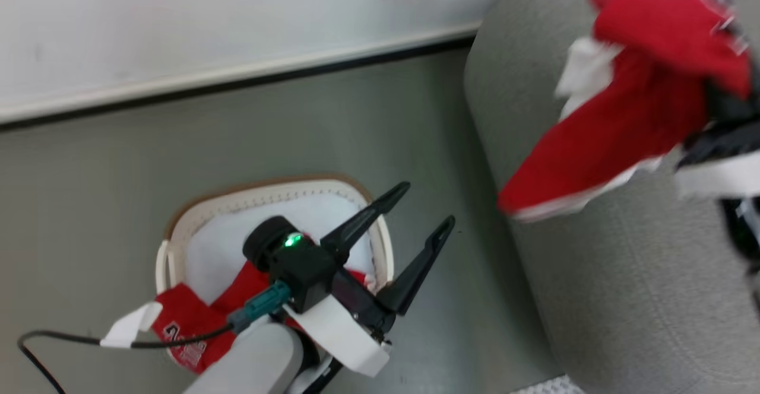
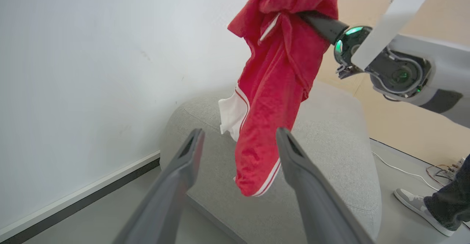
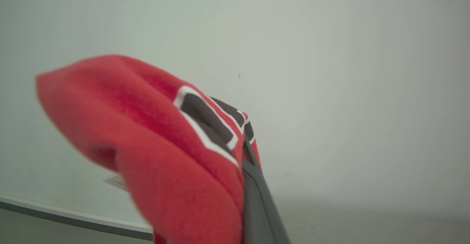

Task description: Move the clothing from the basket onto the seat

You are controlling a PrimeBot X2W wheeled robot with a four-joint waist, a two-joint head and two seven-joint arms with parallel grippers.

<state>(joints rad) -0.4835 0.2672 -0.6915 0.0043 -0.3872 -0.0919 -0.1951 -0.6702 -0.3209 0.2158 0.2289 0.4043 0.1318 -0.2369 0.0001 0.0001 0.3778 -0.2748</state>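
- right pincer [image 2: 316, 20] pinches a red garment [image 2: 271, 89] that hangs above the seat [image 2: 330, 144]
- left pincer [image 1: 427, 205] is spread and empty, above the basket [image 1: 196, 216]
- second garment [image 1: 184, 323], seemingly a lettered jersey, lies in the basket

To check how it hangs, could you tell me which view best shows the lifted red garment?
The left wrist view: the red garment hangs full length from the right gripper above the seat. The head view shows it motion-blurred; the right wrist view, a close blurred fold.

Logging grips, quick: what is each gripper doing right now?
Left gripper: open, holding nothing.
Right gripper: shut on a bright red fabric garment with white striped trim.
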